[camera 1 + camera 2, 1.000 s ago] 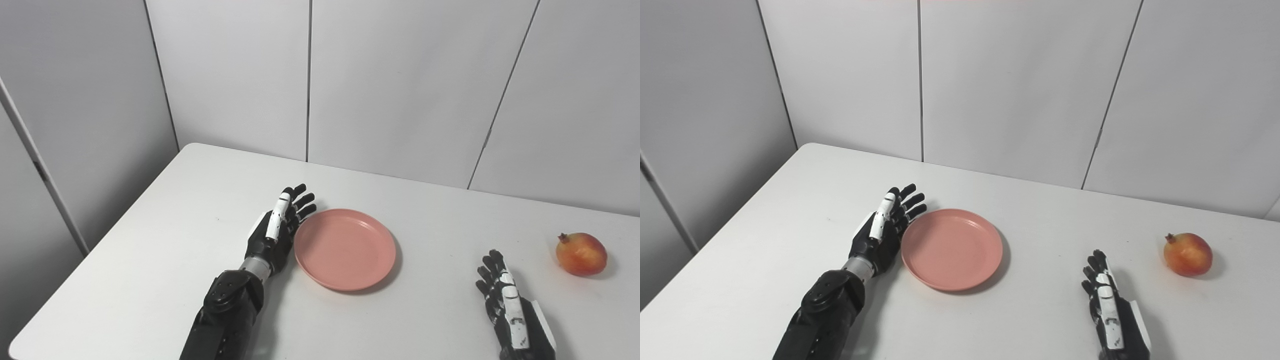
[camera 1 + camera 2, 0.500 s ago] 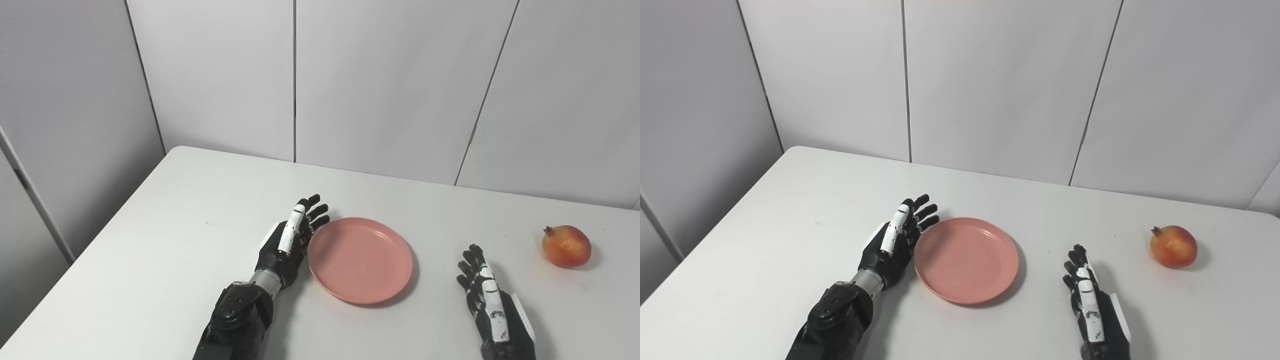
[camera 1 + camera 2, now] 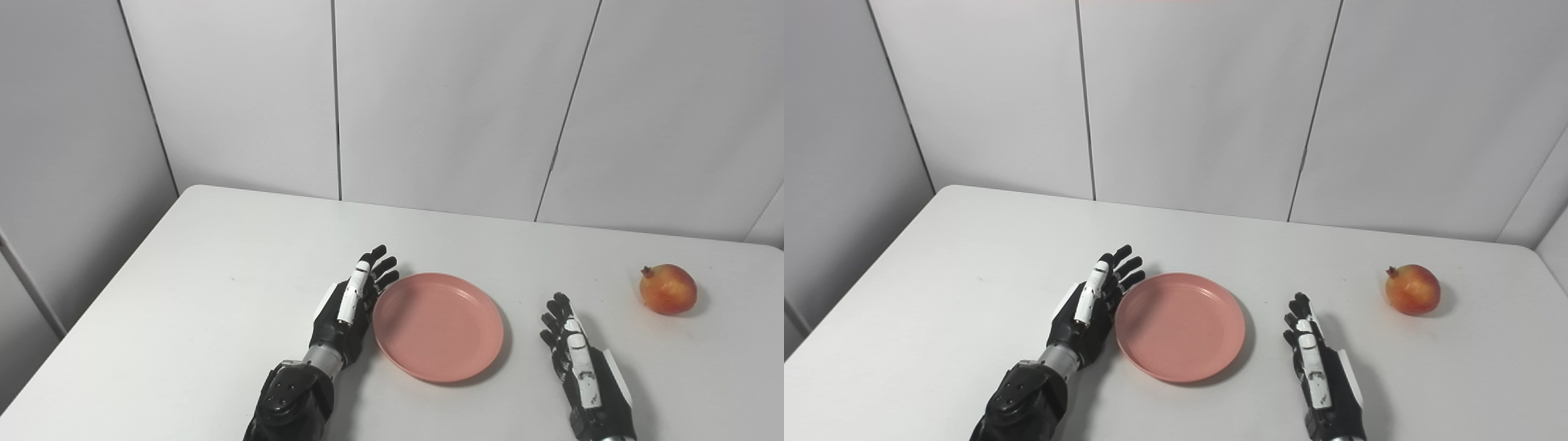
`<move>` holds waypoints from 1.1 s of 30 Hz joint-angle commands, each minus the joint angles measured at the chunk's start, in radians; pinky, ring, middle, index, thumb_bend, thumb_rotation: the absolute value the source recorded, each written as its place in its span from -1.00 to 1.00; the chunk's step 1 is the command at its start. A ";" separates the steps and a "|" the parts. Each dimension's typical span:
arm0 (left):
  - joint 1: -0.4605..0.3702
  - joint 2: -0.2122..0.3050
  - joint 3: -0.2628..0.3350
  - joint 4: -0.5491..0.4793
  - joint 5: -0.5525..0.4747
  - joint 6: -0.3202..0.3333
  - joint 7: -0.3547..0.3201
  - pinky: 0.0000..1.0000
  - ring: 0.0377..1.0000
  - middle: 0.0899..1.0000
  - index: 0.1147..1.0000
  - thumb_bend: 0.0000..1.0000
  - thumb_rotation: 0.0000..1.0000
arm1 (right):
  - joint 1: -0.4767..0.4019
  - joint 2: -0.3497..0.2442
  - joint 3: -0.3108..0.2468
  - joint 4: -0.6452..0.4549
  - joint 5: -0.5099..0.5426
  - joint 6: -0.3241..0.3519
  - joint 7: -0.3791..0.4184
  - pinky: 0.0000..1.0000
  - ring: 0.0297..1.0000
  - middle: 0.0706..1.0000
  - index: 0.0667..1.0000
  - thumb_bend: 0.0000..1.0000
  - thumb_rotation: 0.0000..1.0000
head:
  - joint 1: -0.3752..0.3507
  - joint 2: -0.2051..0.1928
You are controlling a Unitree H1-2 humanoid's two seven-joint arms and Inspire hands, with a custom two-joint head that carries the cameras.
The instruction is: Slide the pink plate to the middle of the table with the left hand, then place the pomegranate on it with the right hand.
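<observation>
One pink plate [image 3: 438,327] lies flat on the white table [image 3: 202,257], directly to the right of the left hand [image 3: 346,310], whose palm side meets or nearly meets the plate's left rim; whether they actually touch cannot be told. That hand stands on its edge on the tabletop, thumb side up, its fingers [image 3: 381,267] stretched out, a little apart and pointing away from the robot past the plate's far-left edge; it is spread wide and holds nothing. On the plate's other side, a short gap to the right of its rim, the right hand [image 3: 582,370] also rests on its edge on the table, fingers [image 3: 556,309] extended forward and slightly curled, empty and unclenched. The plate sits between the two hands, nearer the left one. The pomegranate [image 3: 668,290] lies on the table well apart from the right hand, ahead of it and off to its right, near the table's right edge, its small crown pointing left. Pale grey wall panels [image 3: 453,104] stand behind the table, beyond both hands.
</observation>
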 commanded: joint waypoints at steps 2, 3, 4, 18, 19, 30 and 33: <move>0.010 -0.008 -0.012 -0.024 0.005 0.011 -0.006 0.85 0.85 0.86 0.82 -0.19 1.00 | -0.003 0.019 0.017 -0.024 0.003 0.022 0.005 1.00 0.99 1.00 1.00 -0.16 1.00 | 0.001 -0.001; 0.013 -0.007 -0.013 -0.029 0.004 0.015 -0.006 0.85 0.85 0.86 0.82 -0.19 1.00 | -0.003 0.020 0.018 -0.024 0.003 0.024 0.004 1.00 0.99 1.00 1.00 -0.15 1.00 | -0.008 0.003; 0.015 -0.006 -0.014 -0.031 0.001 0.017 -0.008 0.85 0.85 0.86 0.82 -0.20 1.00 | -0.004 0.020 0.019 -0.024 0.002 0.025 0.004 1.00 0.99 1.00 1.00 -0.15 1.00 | -0.008 0.003; 0.042 -0.005 -0.005 -0.050 -0.007 0.002 -0.019 0.85 0.85 0.85 0.82 -0.20 1.00 | -0.001 0.020 0.023 -0.033 -0.020 0.012 -0.011 1.00 0.99 1.00 1.00 -0.13 1.00 | -0.050 0.010; 0.043 -0.006 -0.004 -0.050 -0.006 0.000 -0.018 0.85 0.85 0.85 0.82 -0.20 1.00 | -0.001 0.018 0.023 -0.035 -0.024 0.010 -0.012 1.00 0.99 1.00 1.00 -0.14 1.00 | -0.057 0.011; 0.054 -0.006 -0.009 -0.045 0.004 -0.026 -0.018 0.87 0.86 0.85 0.84 -0.19 1.00 | -0.028 -0.013 0.008 -0.103 -0.120 0.001 -0.055 0.99 0.95 0.97 0.98 -0.08 1.00 | -0.100 0.012; 0.056 -0.003 -0.010 -0.045 0.011 -0.038 -0.018 0.87 0.86 0.86 0.84 -0.18 1.00 | -0.037 -0.034 0.009 -0.153 -0.198 0.004 -0.077 0.94 0.92 0.94 0.95 0.01 1.00 | -0.130 0.002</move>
